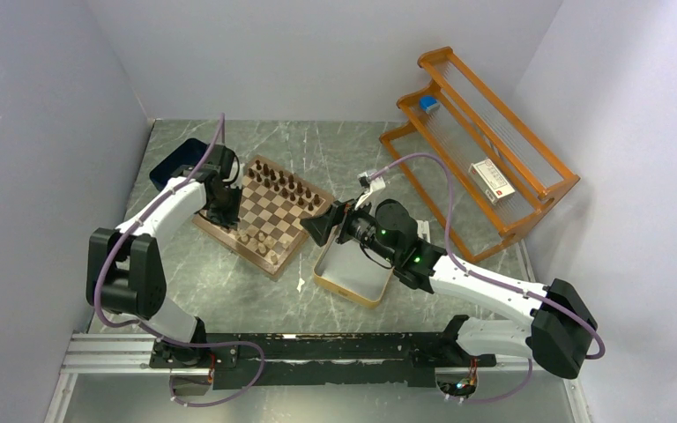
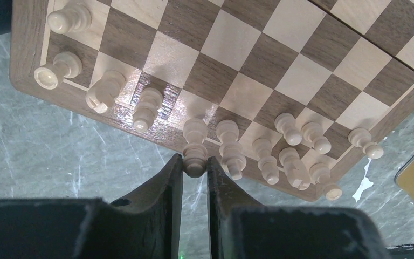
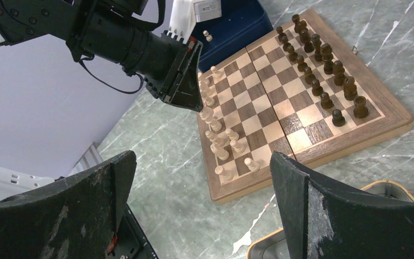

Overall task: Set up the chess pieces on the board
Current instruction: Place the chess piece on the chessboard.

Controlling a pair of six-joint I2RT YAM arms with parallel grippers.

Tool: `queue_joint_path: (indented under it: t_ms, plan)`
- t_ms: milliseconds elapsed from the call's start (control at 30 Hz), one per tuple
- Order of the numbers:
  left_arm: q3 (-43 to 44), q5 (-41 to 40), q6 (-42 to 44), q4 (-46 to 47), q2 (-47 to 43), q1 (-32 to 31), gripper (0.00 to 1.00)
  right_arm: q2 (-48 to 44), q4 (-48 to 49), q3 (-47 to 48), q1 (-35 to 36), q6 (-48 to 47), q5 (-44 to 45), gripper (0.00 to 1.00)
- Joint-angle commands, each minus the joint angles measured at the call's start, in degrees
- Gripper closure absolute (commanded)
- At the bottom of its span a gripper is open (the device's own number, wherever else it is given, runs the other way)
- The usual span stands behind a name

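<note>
The board (image 1: 275,208) lies at the table's middle left. Dark pieces (image 1: 287,183) line its far side and pale pieces (image 1: 261,243) its near side. My left gripper (image 1: 226,210) hangs over the board's left corner. In the left wrist view it (image 2: 195,162) is shut on the head of a pale piece (image 2: 195,141) that stands in the edge row of the board (image 2: 248,59), with other pale pieces (image 2: 232,148) beside it. My right gripper (image 1: 322,231) hovers open over the tin, right of the board; the right wrist view shows its jaws (image 3: 202,159) wide apart and empty.
A silver gold-rimmed tin (image 1: 344,293) sits under the right gripper. A navy tray (image 1: 172,163) lies behind the left arm, with one pale piece (image 3: 208,36) in it. An orange wooden rack (image 1: 485,150) stands at the back right.
</note>
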Motion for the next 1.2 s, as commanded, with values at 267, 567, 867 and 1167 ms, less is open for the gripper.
queue_joint_path:
  t_ms: [267,567,867,1167]
  plan:
    - [-1.9,-1.2,-0.8,3.6,1.5,-0.4,0.95,-1.3,1.9,-1.0,-0.2,0.6,-0.4,0.00]
    - [-2.0,-1.5,-1.1,3.6,1.7,-0.5,0.89,-1.8,2.0,-1.8,-0.2,0.6,0.1,0.00]
    - [-2.0,-1.8,-1.3,2.9,1.4,-0.5,0.83,-1.4,2.3,-1.9,-0.1,1.0,-0.2,0.00]
    - [-1.3,-2.2,-1.6,2.1,1.2,-0.5,0.84,-1.3,3.0,-2.4,-0.2,1.3,-0.9,0.00]
